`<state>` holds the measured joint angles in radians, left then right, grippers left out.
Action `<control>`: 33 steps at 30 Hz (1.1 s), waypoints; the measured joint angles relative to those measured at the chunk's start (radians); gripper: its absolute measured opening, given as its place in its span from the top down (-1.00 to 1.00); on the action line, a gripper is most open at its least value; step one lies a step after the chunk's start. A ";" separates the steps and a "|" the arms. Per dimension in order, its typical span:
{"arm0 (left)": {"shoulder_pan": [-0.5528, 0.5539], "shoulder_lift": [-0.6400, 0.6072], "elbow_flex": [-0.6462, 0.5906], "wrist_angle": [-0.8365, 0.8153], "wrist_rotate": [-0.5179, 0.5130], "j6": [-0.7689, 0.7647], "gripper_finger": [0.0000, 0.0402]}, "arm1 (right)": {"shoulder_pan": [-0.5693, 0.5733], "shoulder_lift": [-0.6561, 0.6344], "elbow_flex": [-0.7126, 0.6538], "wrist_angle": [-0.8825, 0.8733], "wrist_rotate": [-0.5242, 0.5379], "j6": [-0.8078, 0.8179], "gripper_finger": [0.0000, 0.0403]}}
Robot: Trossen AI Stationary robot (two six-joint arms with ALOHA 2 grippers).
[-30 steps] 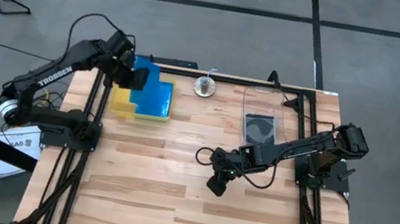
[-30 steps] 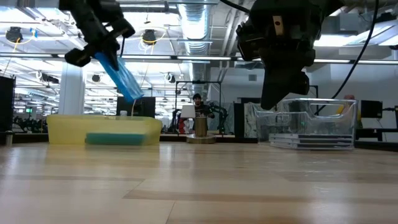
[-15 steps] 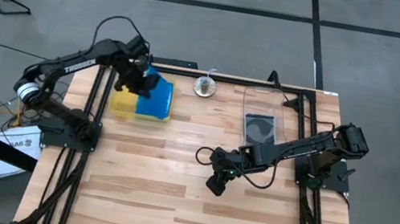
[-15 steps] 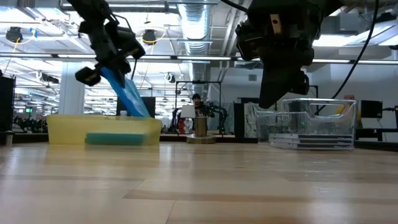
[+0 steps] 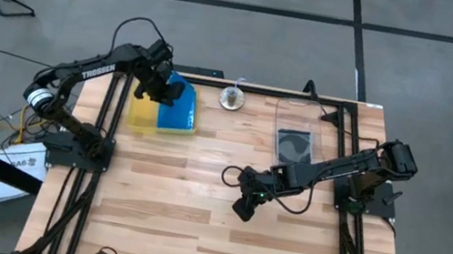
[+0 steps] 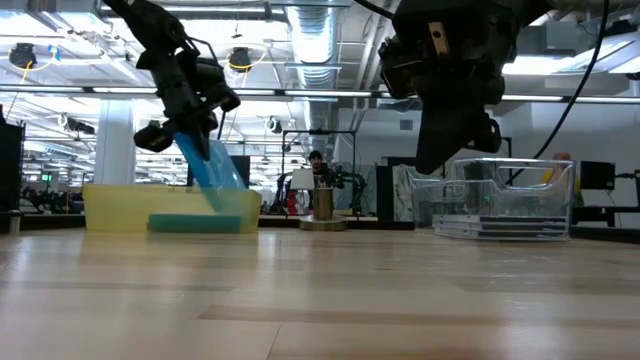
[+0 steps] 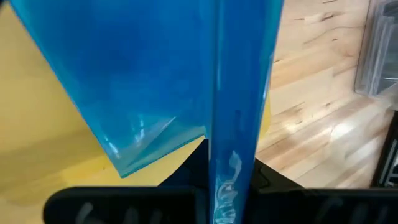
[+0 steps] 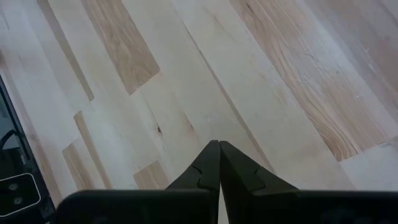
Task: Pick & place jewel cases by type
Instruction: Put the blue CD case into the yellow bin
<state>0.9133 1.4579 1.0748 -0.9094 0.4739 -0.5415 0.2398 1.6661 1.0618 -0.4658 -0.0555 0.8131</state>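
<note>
Gripping a blue jewel case [image 6: 205,160] on edge, the left gripper [image 5: 161,90] has it tilted steeply over the yellow tray [image 5: 141,111], its low corner dipping inside, where another blue case [image 6: 185,223] lies flat. My worry: let go at that angle and it could tip against the tray wall or skid off the one underneath. The right gripper [image 8: 218,148] hangs pinched together over bare table [image 5: 193,214], near the clear tub [image 6: 505,200] with a black-inside case [image 5: 294,144].
</note>
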 joint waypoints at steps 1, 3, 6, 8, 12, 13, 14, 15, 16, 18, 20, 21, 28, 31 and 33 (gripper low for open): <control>0.001 0.000 0.000 0.002 0.004 0.000 0.93 | 0.000 0.000 0.000 0.001 0.000 0.000 1.00; 0.001 0.000 0.000 -0.004 0.004 -0.008 0.93 | 0.000 0.000 0.000 0.001 0.000 0.001 1.00; -0.007 0.000 0.000 -0.021 -0.006 -0.034 0.93 | 0.000 0.000 0.000 0.003 0.000 0.001 1.00; -0.020 0.000 0.000 -0.027 -0.027 -0.060 0.93 | 0.000 0.000 0.000 0.004 0.000 0.001 1.00; -0.043 0.000 0.001 -0.018 -0.044 -0.117 0.93 | -0.012 0.000 0.000 0.004 0.000 0.001 1.00; -0.047 0.000 0.001 -0.015 -0.045 -0.131 0.93 | -0.015 0.000 0.000 0.004 0.000 0.001 1.00; -0.051 0.000 0.001 -0.014 -0.046 -0.146 0.93 | -0.021 0.000 0.000 0.004 0.000 0.001 1.00; -0.055 0.000 0.001 -0.011 -0.048 -0.159 0.93 | -0.025 0.000 0.000 0.004 0.000 0.001 1.00; -0.058 0.000 0.001 -0.008 -0.052 -0.170 0.93 | -0.029 0.000 0.000 0.004 0.000 0.001 1.00; -0.065 0.000 0.001 -0.007 -0.062 -0.194 0.92 | -0.038 0.000 0.000 0.005 0.000 0.001 1.00; -0.074 0.000 0.001 0.000 -0.071 -0.216 0.90 | -0.043 0.000 0.000 0.005 0.000 0.001 1.00; -0.078 0.000 0.001 0.007 -0.072 -0.224 0.89 | -0.046 0.000 0.000 0.005 0.000 0.000 1.00; -0.112 0.000 0.000 0.099 -0.086 -0.314 0.87 | -0.053 0.000 0.000 0.005 0.000 -0.009 1.00; -0.123 0.000 0.000 0.112 -0.088 -0.335 0.87 | -0.053 0.000 0.000 0.005 0.000 -0.009 1.00; -0.129 0.000 0.000 0.112 -0.104 -0.338 0.87 | -0.053 0.000 0.000 0.005 0.000 -0.009 1.00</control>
<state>0.7845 1.4582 1.0752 -0.7974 0.3696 -0.8795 0.1871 1.6661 1.0618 -0.4606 -0.0555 0.8036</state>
